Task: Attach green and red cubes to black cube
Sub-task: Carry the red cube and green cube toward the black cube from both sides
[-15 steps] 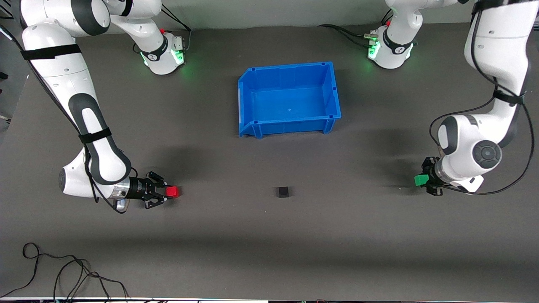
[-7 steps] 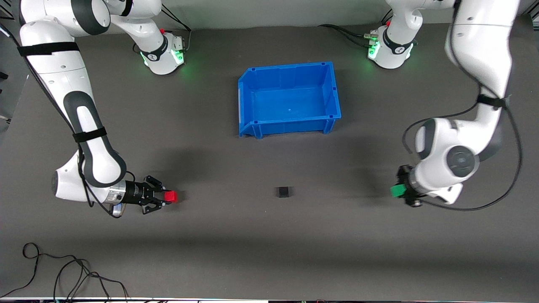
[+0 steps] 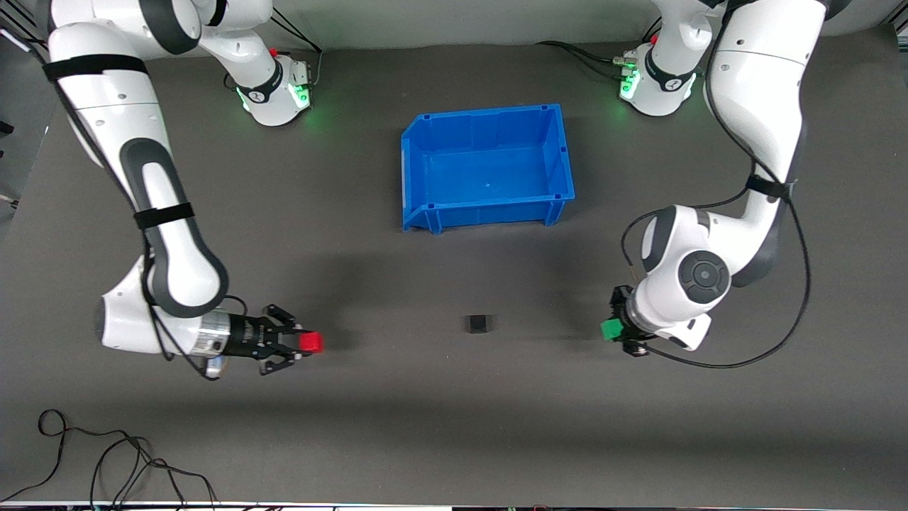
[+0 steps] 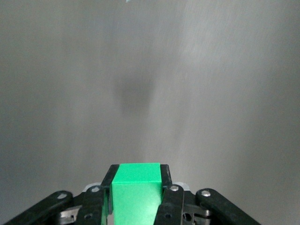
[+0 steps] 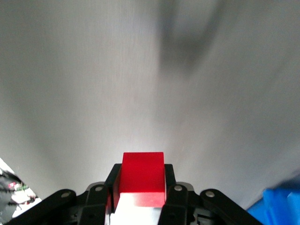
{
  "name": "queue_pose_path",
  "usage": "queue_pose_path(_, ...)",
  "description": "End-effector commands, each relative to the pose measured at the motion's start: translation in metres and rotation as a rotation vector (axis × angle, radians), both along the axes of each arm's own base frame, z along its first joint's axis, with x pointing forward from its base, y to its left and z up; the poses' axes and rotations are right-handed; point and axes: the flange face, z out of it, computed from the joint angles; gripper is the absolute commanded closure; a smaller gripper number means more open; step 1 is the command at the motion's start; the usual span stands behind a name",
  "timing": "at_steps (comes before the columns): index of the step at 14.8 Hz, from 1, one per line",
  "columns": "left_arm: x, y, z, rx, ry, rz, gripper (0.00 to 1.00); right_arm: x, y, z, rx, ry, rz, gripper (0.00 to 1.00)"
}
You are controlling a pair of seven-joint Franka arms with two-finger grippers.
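Both your arms have closed in toward the middle since a moment ago, the left arm by far the more. Your right gripper (image 3: 303, 343) is over the mat (image 3: 454, 426) toward the right arm's end, fingers (image 5: 112, 185) clamped on the red cube (image 3: 310, 343), smooth plastic with sharp edges. Next, the black cube (image 3: 478, 324) sits alone on the grey mat, matte, well apart from both grippers, with clear mat on either side. The blue bin (image 3: 418, 142) stands farther from the camera than it. Your left gripper (image 3: 616, 331) pinches the green cube (image 3: 611, 330) squarely between its fingers (image 4: 166, 185).
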Motion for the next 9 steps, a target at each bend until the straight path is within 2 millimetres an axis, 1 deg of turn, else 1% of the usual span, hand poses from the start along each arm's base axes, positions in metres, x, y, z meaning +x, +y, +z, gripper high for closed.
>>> queue_pose_path(1, 0.011, -0.035, -0.022, -0.099, 0.042, 0.046, 1.00, 0.010, 0.031, -0.007, 0.049, 0.004, -0.017, 0.87)
queue_pose_path(2, 0.010, -0.051, -0.031, -0.116, 0.023, 0.038, 1.00, 0.012, 0.045, -0.013, 0.052, 0.004, -0.002, 0.87)
queue_pose_path(3, 0.005, -0.070, -0.039, -0.121, -0.009, 0.016, 1.00, 0.011, 0.067, -0.014, 0.056, 0.001, 0.020, 0.87)
queue_pose_path(4, -0.005, -0.093, -0.051, -0.123, -0.016, -0.014, 1.00, 0.012, 0.080, -0.018, 0.065, 0.006, 0.002, 0.87)
queue_pose_path(5, -0.011, -0.105, -0.059, -0.118, -0.009, -0.035, 1.00, 0.011, 0.098, -0.020, 0.065, 0.005, -0.022, 0.87)
queue_pose_path(6, -0.014, -0.109, -0.063, -0.113, -0.005, -0.047, 1.00, 0.008, 0.118, -0.024, 0.054, 0.002, -0.036, 0.86)
queue_pose_path(7, -0.021, -0.120, -0.067, -0.110, -0.003, -0.072, 1.00, 0.007, 0.137, -0.027, 0.045, -0.004, -0.051, 0.86)
queue_pose_path(8, -0.030, -0.136, -0.074, -0.107, 0.007, -0.097, 1.00, 0.003, 0.157, -0.033, 0.040, -0.004, -0.049, 0.86)
queue_pose_path(9, -0.038, -0.149, -0.080, -0.104, 0.015, -0.117, 1.00, -0.001, 0.171, -0.040, 0.035, -0.003, -0.043, 0.86)
